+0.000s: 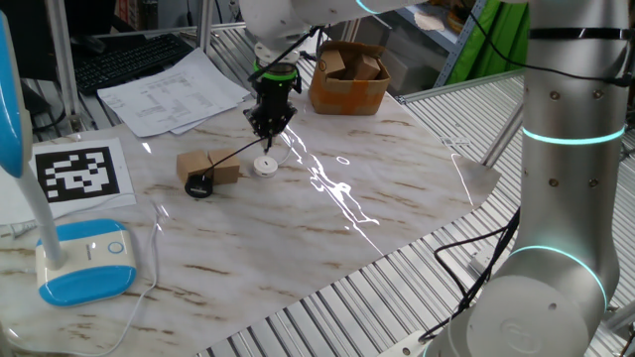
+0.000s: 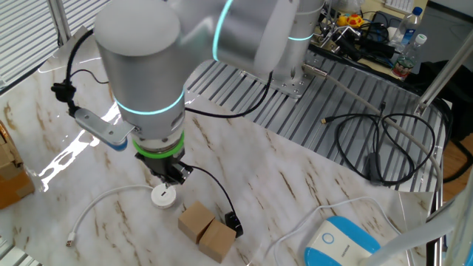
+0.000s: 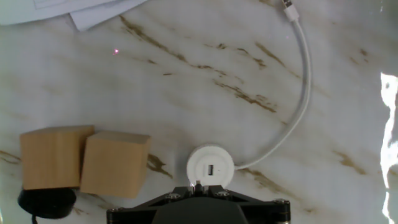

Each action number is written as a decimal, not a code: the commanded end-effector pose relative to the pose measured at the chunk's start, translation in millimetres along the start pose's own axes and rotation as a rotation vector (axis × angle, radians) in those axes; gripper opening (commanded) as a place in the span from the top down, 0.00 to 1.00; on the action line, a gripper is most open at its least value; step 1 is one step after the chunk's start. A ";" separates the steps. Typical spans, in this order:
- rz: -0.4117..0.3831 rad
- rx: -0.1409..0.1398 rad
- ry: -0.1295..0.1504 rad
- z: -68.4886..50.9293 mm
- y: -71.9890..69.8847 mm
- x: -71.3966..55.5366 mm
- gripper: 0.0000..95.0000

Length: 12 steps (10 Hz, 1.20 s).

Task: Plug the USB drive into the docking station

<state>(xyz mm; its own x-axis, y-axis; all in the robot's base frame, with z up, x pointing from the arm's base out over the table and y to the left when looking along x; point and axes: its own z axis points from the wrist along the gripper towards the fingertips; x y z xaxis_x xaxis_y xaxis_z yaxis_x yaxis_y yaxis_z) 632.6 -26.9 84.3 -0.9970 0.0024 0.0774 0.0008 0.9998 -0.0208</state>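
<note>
The docking station [image 3: 211, 163] is a small white round disc with a dark slot in its middle, lying flat on the marble table. It also shows in one fixed view [image 1: 265, 165] and the other fixed view [image 2: 164, 196]. My gripper [image 3: 198, 186] hovers just above the disc's near edge and is shut on the USB drive [image 3: 198, 184], a tiny dark plug whose tip shows between the jaws. Its thin black cable [image 1: 230, 155] runs down to a black round puck [image 1: 198, 185] beside the tan blocks. The plug is apart from the slot.
Two tan blocks [image 3: 115, 163] lie left of the disc, with the puck [image 3: 46, 200] in front of them. A white cable [image 3: 298, 93] curves away from the disc. Papers [image 1: 174, 89], a cardboard box [image 1: 348, 79] and a blue-and-white lamp base [image 1: 84, 263] stand around.
</note>
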 end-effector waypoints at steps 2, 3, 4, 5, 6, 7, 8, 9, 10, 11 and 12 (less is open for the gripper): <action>-0.011 0.000 -0.005 7.2 -0.6 -0.1 1.00; -0.012 0.000 -0.009 9.9 -1.3 -0.7 1.00; -0.014 -0.002 -0.011 12.0 -1.7 -1.1 1.00; -0.015 -0.003 -0.012 14.3 -2.2 -1.6 1.00; -0.015 -0.002 -0.016 17.2 -3.1 -2.0 1.00; -0.011 -0.004 -0.015 18.8 -4.0 -2.1 1.00; -0.010 -0.004 -0.015 19.1 -4.2 -2.1 1.00; -0.005 -0.004 -0.015 20.3 -4.5 -2.3 1.00; -0.004 -0.004 -0.015 21.6 -4.8 -2.5 1.00; -0.007 -0.007 -0.015 25.0 -6.2 -2.8 1.00; -0.009 -0.008 -0.017 27.2 -7.7 -2.8 1.00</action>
<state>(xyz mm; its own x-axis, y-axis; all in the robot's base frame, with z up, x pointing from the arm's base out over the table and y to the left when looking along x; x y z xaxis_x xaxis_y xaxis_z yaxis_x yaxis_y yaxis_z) 633.8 -36.1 56.1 -0.9981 -0.0079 0.0604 -0.0086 0.9999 -0.0113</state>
